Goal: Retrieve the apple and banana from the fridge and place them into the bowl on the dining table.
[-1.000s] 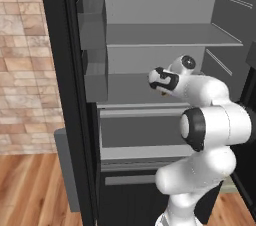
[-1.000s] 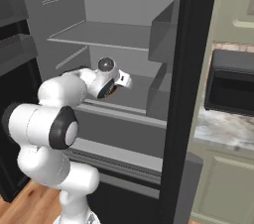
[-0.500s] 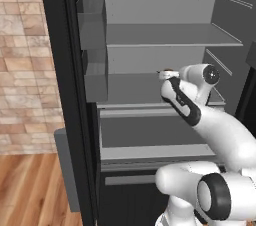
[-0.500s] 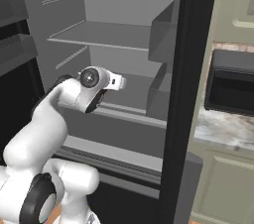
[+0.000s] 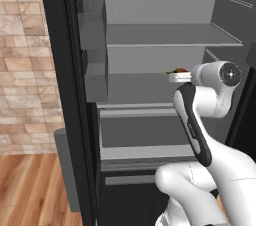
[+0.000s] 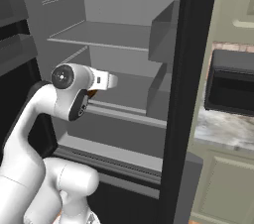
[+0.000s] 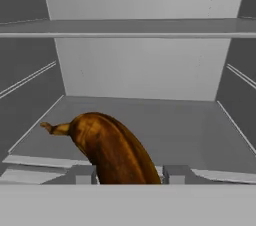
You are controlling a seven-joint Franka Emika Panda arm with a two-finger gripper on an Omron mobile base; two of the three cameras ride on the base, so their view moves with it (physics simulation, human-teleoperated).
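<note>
The fridge (image 5: pixel 160 35) stands open, showing pale grey shelves (image 6: pixel 99 34). My gripper (image 7: pixel 130 174) is at the front edge of the middle shelf (image 7: pixel 175 125), pointing inward, and is shut on the banana (image 7: pixel 112 152). The banana is orange-brown with a tan stem and slants up and to the left from between the fingertips (image 7: pixel 82 174). From the left base view a sliver of the banana (image 5: pixel 177 71) shows above the gripper (image 5: pixel 176 76). From the right, a small orange patch of banana (image 6: pixel 91 92) peeks under the hand. The apple, bowl and dining table are out of view.
Grey door bins (image 5: pixel 92 20) hang on the open left door, and more bins (image 6: pixel 166 25) on the right door. A black microwave (image 6: pixel 233 82) sits over a marbled counter (image 6: pixel 223 129) to the right. A brick wall (image 5: pixel 20 70) and wood floor lie to the left.
The arm has swung its elbow from raised and bent beside the hand to low. The hand has shifted slightly right at the middle shelf's front edge. The jaws stay as they were.
</note>
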